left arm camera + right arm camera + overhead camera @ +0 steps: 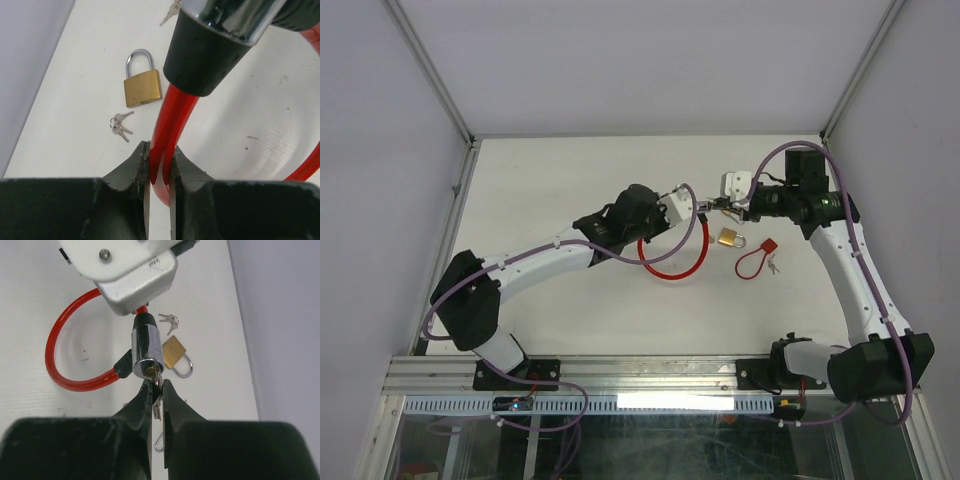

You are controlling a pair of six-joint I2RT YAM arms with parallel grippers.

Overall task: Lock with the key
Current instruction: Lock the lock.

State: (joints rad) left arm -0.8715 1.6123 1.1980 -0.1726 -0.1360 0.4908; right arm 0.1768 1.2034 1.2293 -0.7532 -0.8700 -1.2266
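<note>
A red cable lock (pixel 686 268) loops over the table, and its chrome cylinder (pixel 145 347) is held up in the air. My left gripper (pixel 159 161) is shut on the red cable (pixel 172 112) just below the cylinder's black collar (pixel 200 60). The key (pixel 158 381) sits with its tip in the cylinder's brass keyhole. My right gripper (pixel 156 388) is shut on the key's head, and a ring with a second key hangs below its fingers. In the top view the left gripper (pixel 698 207) and right gripper (pixel 724 210) meet tip to tip at mid-table.
A brass padlock (pixel 729 238) lies on the table just under the grippers, also seen as the padlock (pixel 142 86). A small bunch of keys (pixel 120 126) lies beside it. A thin red loop with a tag (pixel 758 255) and keys lies to the right.
</note>
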